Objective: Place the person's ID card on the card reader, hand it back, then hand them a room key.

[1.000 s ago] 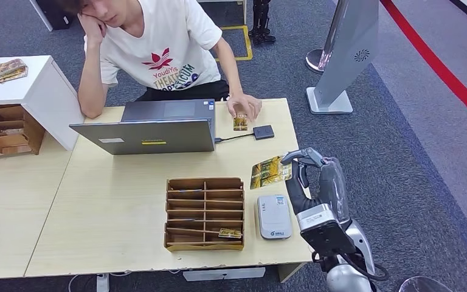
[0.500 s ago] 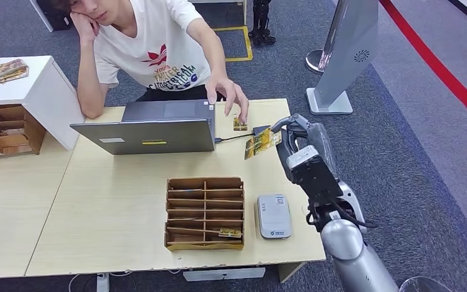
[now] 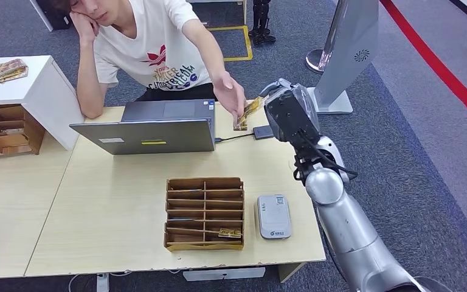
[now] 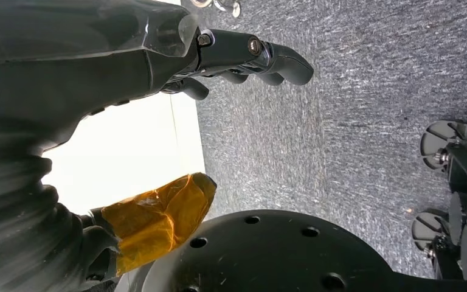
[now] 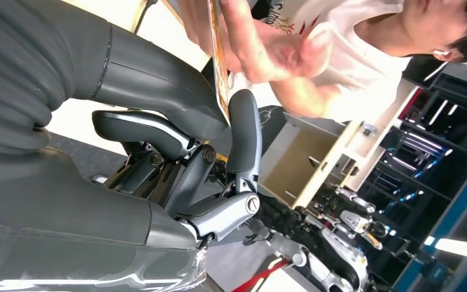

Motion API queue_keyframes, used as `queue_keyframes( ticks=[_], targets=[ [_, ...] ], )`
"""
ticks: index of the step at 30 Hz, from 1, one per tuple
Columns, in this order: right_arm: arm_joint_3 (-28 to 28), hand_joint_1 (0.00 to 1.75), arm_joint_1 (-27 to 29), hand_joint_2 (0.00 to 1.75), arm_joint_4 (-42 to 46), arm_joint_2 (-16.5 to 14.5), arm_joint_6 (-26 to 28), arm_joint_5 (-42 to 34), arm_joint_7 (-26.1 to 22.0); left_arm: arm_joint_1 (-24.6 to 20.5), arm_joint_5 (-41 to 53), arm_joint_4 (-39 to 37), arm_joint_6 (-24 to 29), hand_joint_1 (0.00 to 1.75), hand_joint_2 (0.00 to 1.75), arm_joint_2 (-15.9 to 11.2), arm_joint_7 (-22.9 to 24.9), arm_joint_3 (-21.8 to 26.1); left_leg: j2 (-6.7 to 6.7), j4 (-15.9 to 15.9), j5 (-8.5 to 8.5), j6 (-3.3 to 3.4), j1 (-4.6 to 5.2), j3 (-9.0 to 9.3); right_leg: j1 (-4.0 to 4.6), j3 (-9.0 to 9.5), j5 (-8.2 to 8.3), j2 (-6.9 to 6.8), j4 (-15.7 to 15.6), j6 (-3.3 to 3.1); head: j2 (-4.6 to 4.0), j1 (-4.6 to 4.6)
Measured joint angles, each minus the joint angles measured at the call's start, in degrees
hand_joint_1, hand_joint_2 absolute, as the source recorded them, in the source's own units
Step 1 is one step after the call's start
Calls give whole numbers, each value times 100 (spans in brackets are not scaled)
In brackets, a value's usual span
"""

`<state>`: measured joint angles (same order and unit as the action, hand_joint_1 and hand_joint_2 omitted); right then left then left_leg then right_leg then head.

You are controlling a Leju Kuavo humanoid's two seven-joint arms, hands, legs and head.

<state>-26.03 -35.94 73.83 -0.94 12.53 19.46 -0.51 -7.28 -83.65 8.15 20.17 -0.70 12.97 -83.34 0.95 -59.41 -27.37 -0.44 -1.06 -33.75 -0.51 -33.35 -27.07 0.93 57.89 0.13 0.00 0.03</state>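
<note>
My right hand (image 3: 289,109) is raised over the table's far right part and pinches the yellow-patterned ID card (image 3: 252,108) between thumb and finger. It holds the card out toward the seated person. The person's hand (image 3: 231,94) reaches to the card and touches it. The right wrist view shows the card (image 5: 217,55) edge-on, with the person's fingers (image 5: 261,42) around its far end. The white card reader (image 3: 273,216) lies near the table's front edge. A room key (image 3: 230,232) sits in the brown slotted box (image 3: 205,182). My left hand (image 4: 158,55) hangs over carpet, holding nothing.
An open laptop (image 3: 152,128) stands in front of the person. A small card (image 3: 240,125) and a black device on a cable (image 3: 263,131) lie below the person's hand. A white cabinet (image 3: 30,91) stands at the left. A grey kiosk base (image 3: 328,100) is beyond the table.
My right hand has moved away from me with the ID card, from beside the reader toward the person. The person's hand has lifted off the table and met the card.
</note>
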Motion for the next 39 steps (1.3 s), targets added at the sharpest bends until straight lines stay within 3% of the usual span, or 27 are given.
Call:
queue_keyframes(
  ticks=[3,4,5,7,8,9,18,25,34,39],
  targets=[
    [15,175,-262,175,-430,-139,-7,67,71,-3,40,-1,-8,0,175,0,18,-70,1,0,0,0,0,0,0,0,0,0,0,0,0,0],
    [18,164,-323,175,-552,-177,-6,83,85,-4,47,-1,-10,0,175,0,27,-93,2,0,0,0,0,0,0,0,0,0,0,0,0,1],
    [20,121,-371,175,-661,-211,-6,100,92,-5,52,-1,-11,0,175,0,37,-112,2,0,0,0,0,-1,0,0,0,0,0,0,0,1],
    [20,34,-441,87,-857,-272,-8,132,99,-7,59,0,-13,0,175,1,55,-135,2,0,0,0,0,-1,0,0,0,0,0,0,0,1],
    [20,0,-465,44,-939,-298,-15,149,102,-9,60,0,-15,0,175,1,58,-142,2,0,0,0,0,-2,0,0,0,-1,0,0,0,1],
    [20,0,-487,0,-1016,-323,-38,167,104,-10,60,-1,-18,0,175,2,60,-149,2,0,0,0,0,-2,0,0,-1,-1,0,0,0,1],
    [-11,0,-514,0,-1382,-442,-743,-32,-69,-10,-19,0,-55,0,175,0,63,-170,2,0,-1,0,0,-1,0,-1,-1,-2,-1,0,0,0],
    [-234,0,-148,0,-968,-425,-1918,-1016,-540,-7,-156,-1,-82,0,175,-1,12,-170,2,0,-1,0,0,-1,0,-5,-1,-1,-1,1,0,0],
    [-664,0,702,0,155,10,-3868,-3017,-1493,0,-247,-2,-183,0,175,-17,-107,-170,2,0,-4,0,0,-2,0,-4,-3,-2,-6,2,0,1],
    [-793,0,1381,0,691,291,-4520,-3559,-1893,4,-297,-2,-216,0,175,-22,-131,-170,1,0,-7,3,1,-3,0,-4,-3,-1,-6,3,0,1]
  ],
)
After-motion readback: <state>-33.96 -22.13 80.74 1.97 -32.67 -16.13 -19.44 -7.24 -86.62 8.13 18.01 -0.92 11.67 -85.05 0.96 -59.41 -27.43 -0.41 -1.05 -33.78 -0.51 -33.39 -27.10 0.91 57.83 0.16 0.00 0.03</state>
